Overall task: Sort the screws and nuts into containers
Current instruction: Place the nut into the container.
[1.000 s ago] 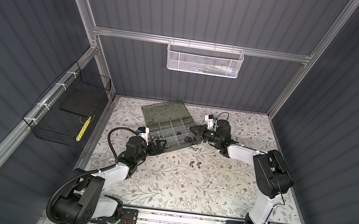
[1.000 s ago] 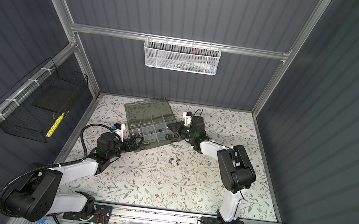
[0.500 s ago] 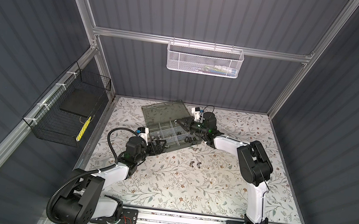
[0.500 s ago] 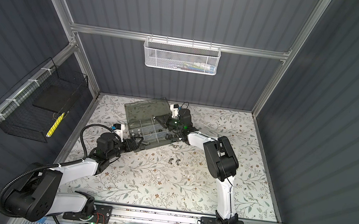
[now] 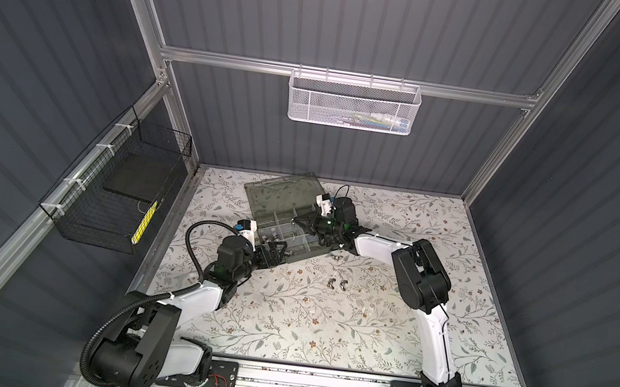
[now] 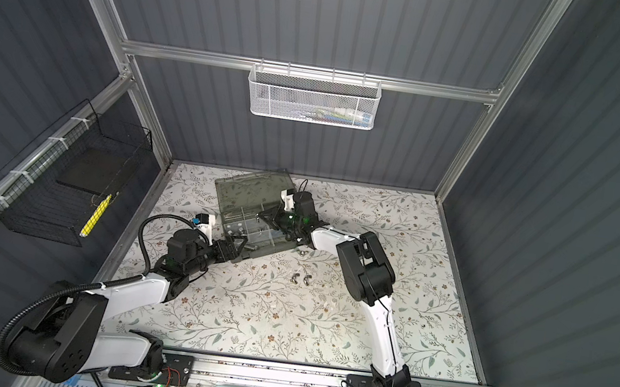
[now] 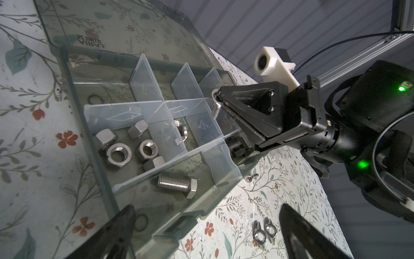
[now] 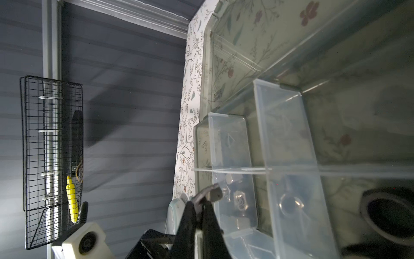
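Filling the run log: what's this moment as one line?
right claw: shut on wing nut, above organizer case | left claw: open, by case corner | table: loose wing nuts

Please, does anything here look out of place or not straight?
Yes. The organizer case lies turned at an angle to the edges of the table, not square. Two wing nuts lie loose on the table, apart from the case, and one small silver piece rests close beside it.

Five hex nuts (image 7: 116,154), one silver bolt
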Robot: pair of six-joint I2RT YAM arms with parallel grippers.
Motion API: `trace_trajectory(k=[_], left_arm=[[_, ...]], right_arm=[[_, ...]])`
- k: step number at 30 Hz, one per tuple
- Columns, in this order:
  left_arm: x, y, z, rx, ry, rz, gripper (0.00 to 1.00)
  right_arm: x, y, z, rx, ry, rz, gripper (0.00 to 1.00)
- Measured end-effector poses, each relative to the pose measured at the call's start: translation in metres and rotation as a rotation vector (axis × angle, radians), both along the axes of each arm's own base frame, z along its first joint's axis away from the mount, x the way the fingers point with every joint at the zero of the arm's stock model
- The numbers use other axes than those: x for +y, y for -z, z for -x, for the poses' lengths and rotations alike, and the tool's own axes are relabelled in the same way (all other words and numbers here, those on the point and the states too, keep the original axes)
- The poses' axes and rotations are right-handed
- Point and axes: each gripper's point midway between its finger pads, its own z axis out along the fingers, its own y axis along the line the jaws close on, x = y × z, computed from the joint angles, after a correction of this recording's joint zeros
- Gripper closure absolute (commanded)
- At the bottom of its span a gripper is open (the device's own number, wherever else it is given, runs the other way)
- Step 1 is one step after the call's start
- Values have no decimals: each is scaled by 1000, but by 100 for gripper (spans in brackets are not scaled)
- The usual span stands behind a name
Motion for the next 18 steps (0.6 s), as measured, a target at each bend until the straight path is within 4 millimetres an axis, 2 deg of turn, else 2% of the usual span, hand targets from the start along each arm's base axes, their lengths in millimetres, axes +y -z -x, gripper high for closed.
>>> trace_trajectory(k=[7, 18], left_arm=[[0, 1, 0, 1, 0, 0, 0], [0, 3, 0, 8, 0, -2, 0]], right_arm=[[-3, 17, -1, 10, 8, 58, 89], [-5, 28, 0, 17, 12, 102, 81]])
